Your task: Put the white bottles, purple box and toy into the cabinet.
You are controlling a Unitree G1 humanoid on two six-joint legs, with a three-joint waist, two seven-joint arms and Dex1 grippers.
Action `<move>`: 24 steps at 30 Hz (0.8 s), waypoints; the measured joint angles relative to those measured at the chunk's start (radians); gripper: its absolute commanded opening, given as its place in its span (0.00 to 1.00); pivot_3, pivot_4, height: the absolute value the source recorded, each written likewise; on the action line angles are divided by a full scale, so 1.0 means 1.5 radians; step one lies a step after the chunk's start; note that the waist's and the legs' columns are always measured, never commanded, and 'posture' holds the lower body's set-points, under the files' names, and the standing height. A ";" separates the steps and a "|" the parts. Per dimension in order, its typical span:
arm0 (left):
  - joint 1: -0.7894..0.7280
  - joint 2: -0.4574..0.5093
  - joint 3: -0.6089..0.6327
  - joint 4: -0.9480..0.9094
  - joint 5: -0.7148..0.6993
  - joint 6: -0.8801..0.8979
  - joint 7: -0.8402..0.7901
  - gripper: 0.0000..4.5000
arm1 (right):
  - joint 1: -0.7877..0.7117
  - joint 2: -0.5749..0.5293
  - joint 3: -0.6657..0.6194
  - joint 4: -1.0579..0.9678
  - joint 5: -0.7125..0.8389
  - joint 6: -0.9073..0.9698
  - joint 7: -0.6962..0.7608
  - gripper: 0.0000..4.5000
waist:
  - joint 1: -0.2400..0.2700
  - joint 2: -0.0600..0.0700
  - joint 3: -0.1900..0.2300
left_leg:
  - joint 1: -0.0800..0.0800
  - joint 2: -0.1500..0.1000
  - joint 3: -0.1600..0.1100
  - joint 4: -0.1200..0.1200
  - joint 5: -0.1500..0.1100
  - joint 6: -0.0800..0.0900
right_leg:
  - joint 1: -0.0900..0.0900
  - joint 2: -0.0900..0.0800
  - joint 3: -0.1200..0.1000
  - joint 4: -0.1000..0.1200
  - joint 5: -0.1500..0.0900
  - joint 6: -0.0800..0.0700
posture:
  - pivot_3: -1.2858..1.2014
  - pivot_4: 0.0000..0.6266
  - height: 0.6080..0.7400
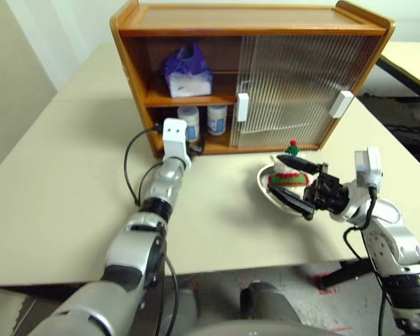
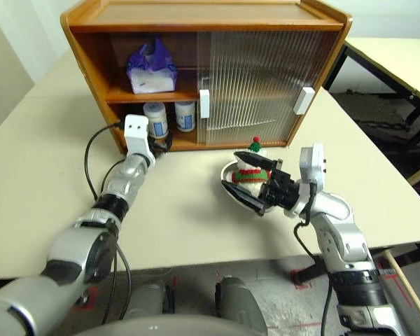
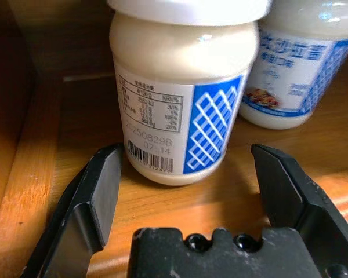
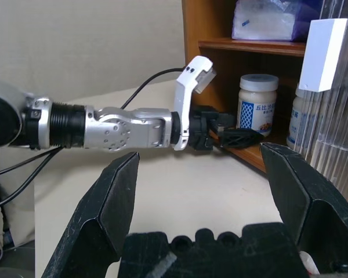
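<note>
Right claw [image 1: 298, 186], fingers apart beside the soft, light toy [image 1: 288, 175] in its bowl [image 1: 266, 192], could pinch its sweatered middle; left claw [image 3: 188, 191] gapes before shelved bottles [image 1: 203, 121].

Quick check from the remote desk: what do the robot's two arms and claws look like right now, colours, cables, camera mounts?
Both arms are silver-grey metal segments with black ribbed joints. The left claw and the right claw each have two black, wedge-shaped fingers on a black base. A white camera bracket sits on the left wrist, and a matching white bracket on the right. Loose black cables loop beside each forearm.
</note>
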 measured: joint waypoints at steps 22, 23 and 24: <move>0.185 0.058 -0.156 -0.518 -0.112 0.145 -0.419 0.16 | -0.010 0.009 0.000 0.031 -0.005 -0.021 0.016 1.00 | -0.002 0.001 0.000 | 0.001 0.003 0.001 0.000 0.002 0.004 | 0.001 0.001 0.001 0.000 -0.001 0.001 | 0.55 0.00 1.00; 0.177 0.053 -0.160 -0.516 -0.111 0.140 -0.423 0.07 | -0.010 0.010 0.000 0.031 -0.005 -0.023 0.017 1.00 | -0.002 0.001 0.000 | 0.001 0.003 0.001 0.000 0.002 0.004 | 0.001 0.001 0.001 0.000 -0.001 0.001 | 0.55 0.00 1.00; 0.164 0.045 -0.160 -0.511 -0.109 0.133 -0.422 0.00 | -0.010 0.010 0.000 0.031 -0.005 -0.024 0.017 1.00 | -0.001 0.001 0.000 | 0.001 0.003 0.001 0.000 0.002 0.004 | 0.001 0.001 0.001 0.000 -0.001 0.001 | 0.55 0.00 1.00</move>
